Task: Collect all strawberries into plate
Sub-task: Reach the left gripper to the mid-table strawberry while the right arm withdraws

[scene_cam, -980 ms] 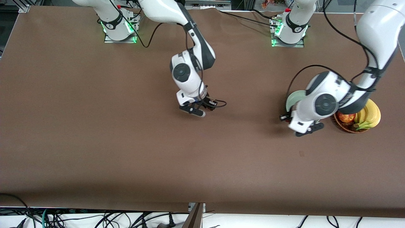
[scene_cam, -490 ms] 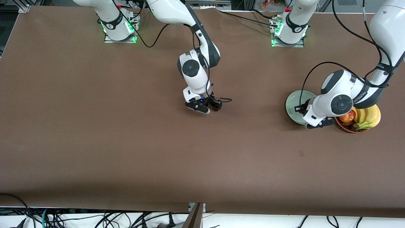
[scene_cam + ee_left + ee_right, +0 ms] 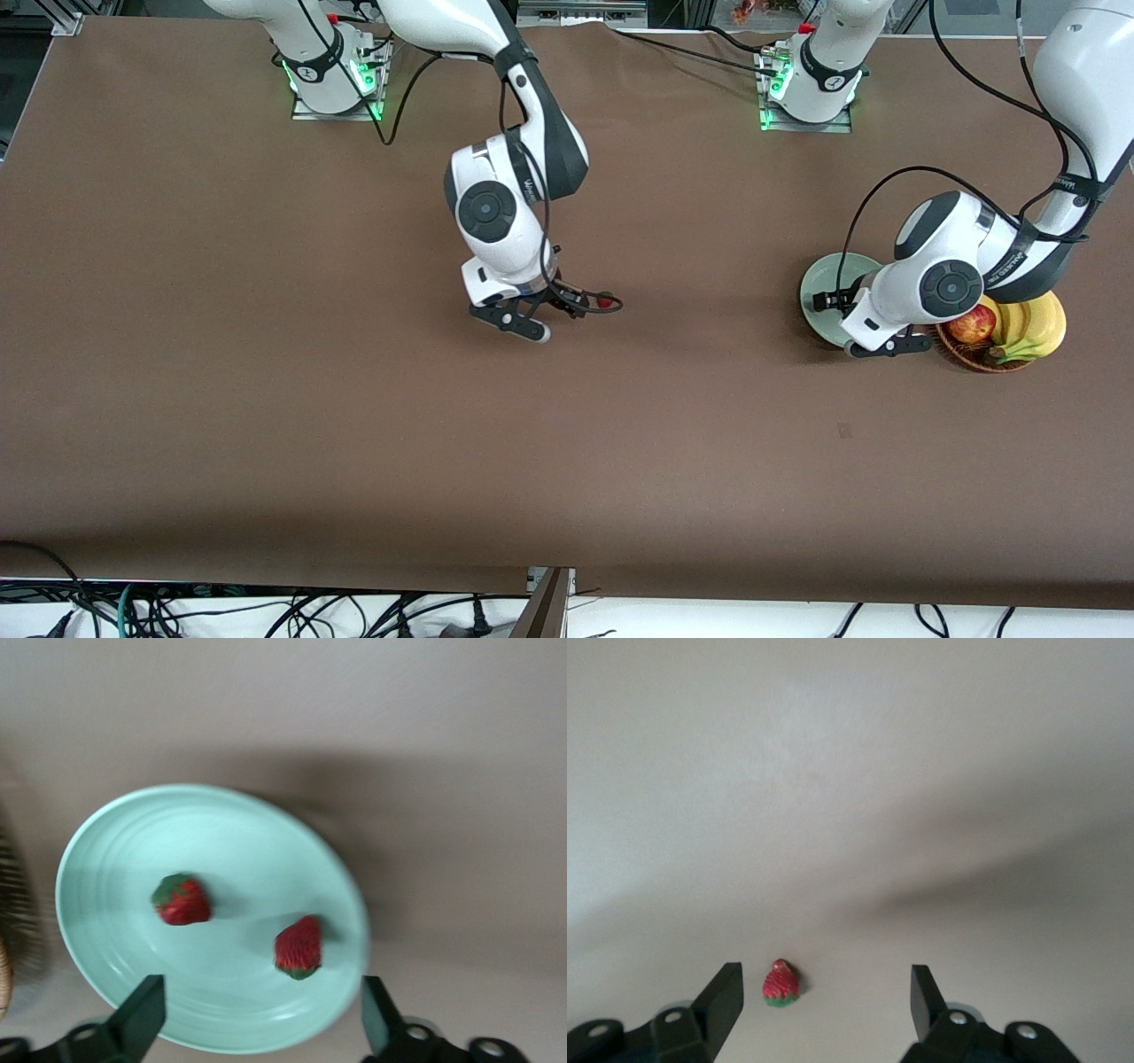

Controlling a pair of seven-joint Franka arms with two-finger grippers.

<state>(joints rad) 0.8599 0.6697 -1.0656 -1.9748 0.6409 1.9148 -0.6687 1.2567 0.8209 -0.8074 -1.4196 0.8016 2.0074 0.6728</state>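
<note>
L gripper (image 3: 257, 1028) is hanging over the plate (image 3: 819, 323) w/ fingers wide apart and holding nothing. A sec ago it was off the plate's edge, toward the table's middle; now 2 berries are lying on the plate: one (image 3: 182, 900) near the centre, one (image 3: 299, 946) just beside it, apart, not touching. Looks like it's just dropping the 2nd one off, so that delivery is prob. done.

R gripper (image 3: 824, 1005) is hovering well above bare table mid-way btwn the arms, fingers apart w/ nothing between them. Its wrist has swung toward the R arm's end since half a sec ago, exposing the 3rd berry (image 3: 606, 300) on the table, just beside the fingers. In the R wrist view that berry (image 3: 780, 983) is sitting close to one finger, not centred in the gap.

Meaning: 2 of 3 are in, 1 left, well apart from the plate.

Count: 3 berries, 1 plate, 1 basket (image 3: 970, 359) touching or nearly touching the plate, w/ 1 apple (image 3: 972, 325) and 1 bunch of bananas (image 3: 1032, 328) in it.
</note>
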